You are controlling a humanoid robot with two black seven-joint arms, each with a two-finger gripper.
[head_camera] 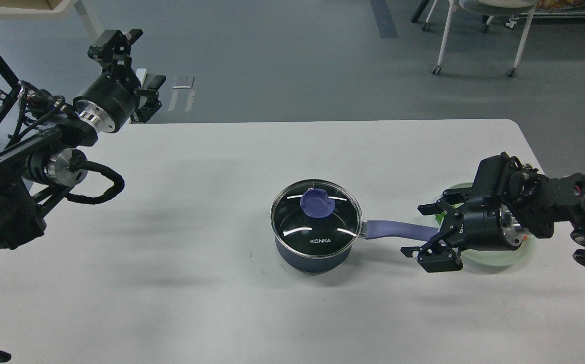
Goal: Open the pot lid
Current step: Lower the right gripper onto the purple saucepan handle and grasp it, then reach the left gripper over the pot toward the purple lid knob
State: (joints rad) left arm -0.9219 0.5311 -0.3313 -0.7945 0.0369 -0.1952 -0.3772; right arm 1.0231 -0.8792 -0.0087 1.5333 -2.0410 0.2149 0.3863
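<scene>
A dark blue pot (312, 255) stands mid-table with a glass lid (315, 217) on it. The lid has a purple knob (316, 203). The pot's purple handle (398, 230) points right. My right gripper (424, 230) is open, low over the far end of the handle, one finger on each side of it. I cannot tell whether it touches the handle. My left gripper (136, 65) is raised off the table's far left corner, well away from the pot, and its fingers stand apart.
A pale green plate (522, 247) lies to the right of the pot, mostly hidden behind my right arm. The white table (171, 283) ends at the back near a grey floor. A chair (479, 30) stands at the far right.
</scene>
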